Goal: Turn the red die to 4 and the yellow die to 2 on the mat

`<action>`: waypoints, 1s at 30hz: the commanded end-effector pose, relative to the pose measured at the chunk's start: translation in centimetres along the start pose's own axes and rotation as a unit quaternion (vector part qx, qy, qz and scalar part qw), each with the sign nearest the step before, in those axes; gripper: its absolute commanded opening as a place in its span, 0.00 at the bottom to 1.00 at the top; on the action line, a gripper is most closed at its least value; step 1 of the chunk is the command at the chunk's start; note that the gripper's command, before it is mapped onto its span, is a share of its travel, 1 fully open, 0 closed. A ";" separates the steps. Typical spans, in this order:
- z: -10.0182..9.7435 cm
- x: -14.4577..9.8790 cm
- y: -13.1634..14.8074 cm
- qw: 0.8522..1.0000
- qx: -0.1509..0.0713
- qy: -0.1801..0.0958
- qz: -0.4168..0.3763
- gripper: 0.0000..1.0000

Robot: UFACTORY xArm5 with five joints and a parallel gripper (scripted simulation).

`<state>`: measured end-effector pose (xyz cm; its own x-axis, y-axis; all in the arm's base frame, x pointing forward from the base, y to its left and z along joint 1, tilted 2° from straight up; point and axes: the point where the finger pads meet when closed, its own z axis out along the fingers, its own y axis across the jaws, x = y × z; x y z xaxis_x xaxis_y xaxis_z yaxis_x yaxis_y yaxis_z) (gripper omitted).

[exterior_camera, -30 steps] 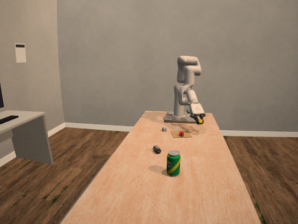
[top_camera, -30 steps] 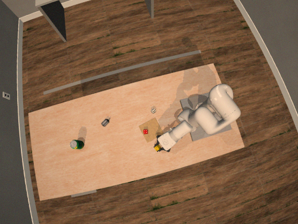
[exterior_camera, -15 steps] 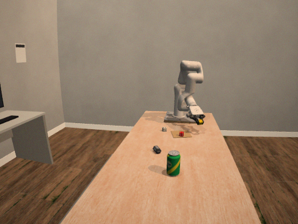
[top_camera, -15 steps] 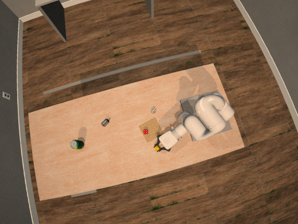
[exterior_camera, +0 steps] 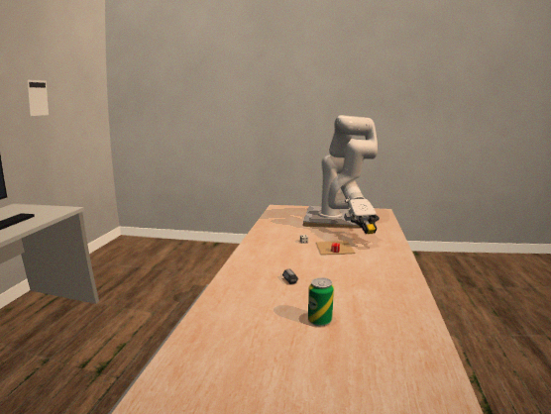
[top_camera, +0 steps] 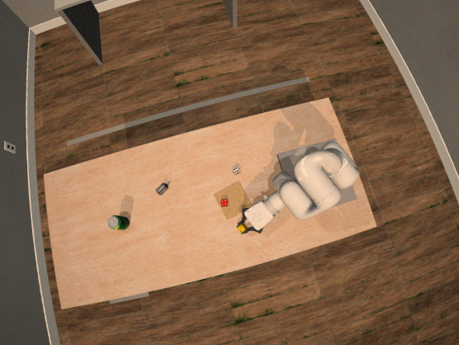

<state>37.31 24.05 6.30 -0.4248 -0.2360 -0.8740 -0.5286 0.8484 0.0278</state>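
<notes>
The claw (top_camera: 243, 228) is pinching the yellow die (exterior_camera: 371, 227) and holding it in the air, tilted over, above the tabletop, just past the mat's (exterior_camera: 324, 249) corner and off it. The red die (top_camera: 224, 202) sits flat near the middle of the mat; its top face is too small to read. The white die (top_camera: 236, 169) rests on bare wood beyond the mat, toward the far long edge, apart from everything else. A can (exterior_camera: 320, 301) and a small dark thing (exterior_camera: 289, 275) stand well away toward the other end. I would judge the yellow die light, rigid and smooth, so it can slip or twist between the pads if the hold is off-centre. The sure hold is on two opposite flat faces, squarely across the middle, not across edges or corners. Which number points up I cannot tell. Setting it down flat should need the faces squared to the mat first, or it may tumble to another number.
</notes>
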 end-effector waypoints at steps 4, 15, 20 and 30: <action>1.3 2.2 0.0 1.000 -0.001 -0.002 0.000 0.27; 2.5 4.4 0.1 1.000 -0.002 -0.002 0.000 0.27; 2.6 4.8 0.1 1.000 -0.002 -0.002 0.000 0.27; 2.6 4.8 0.1 1.000 -0.002 -0.002 0.000 0.27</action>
<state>37.17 24.21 0.79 -0.4238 -0.2353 -0.8747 -0.5317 0.8464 0.0299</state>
